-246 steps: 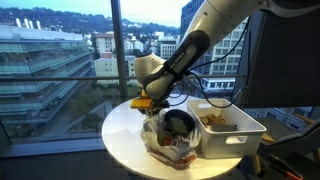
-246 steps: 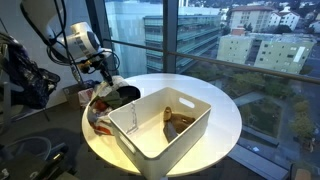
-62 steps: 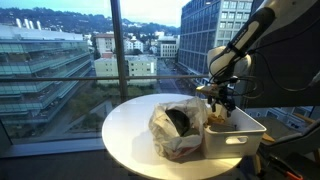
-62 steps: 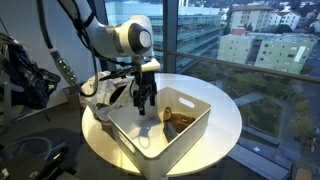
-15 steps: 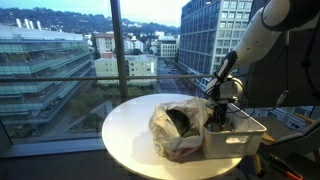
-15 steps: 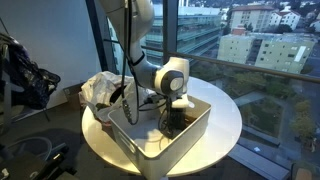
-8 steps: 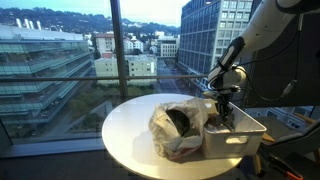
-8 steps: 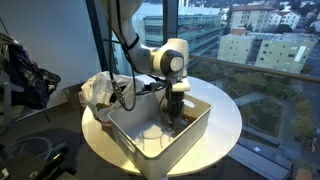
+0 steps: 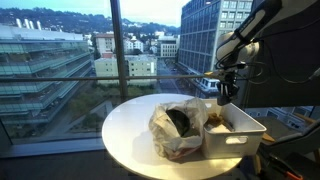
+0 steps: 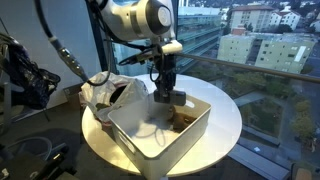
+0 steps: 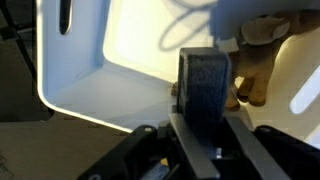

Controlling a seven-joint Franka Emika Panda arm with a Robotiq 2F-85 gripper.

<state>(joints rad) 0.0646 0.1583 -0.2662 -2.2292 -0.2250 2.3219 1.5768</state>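
One dark block clamped between my fingers, hanging level just above the white bin below them, high enough, I'd say, to clear its rim and contents.

Scene in an exterior view. A round white table is shown before a wall of windows. A white bin is set on it, and a crumpled plastic bag is seen just beside the bin. The gripper is held above the bin, its jaws closed on a dark block. Brownish pieces are seen inside the bin.
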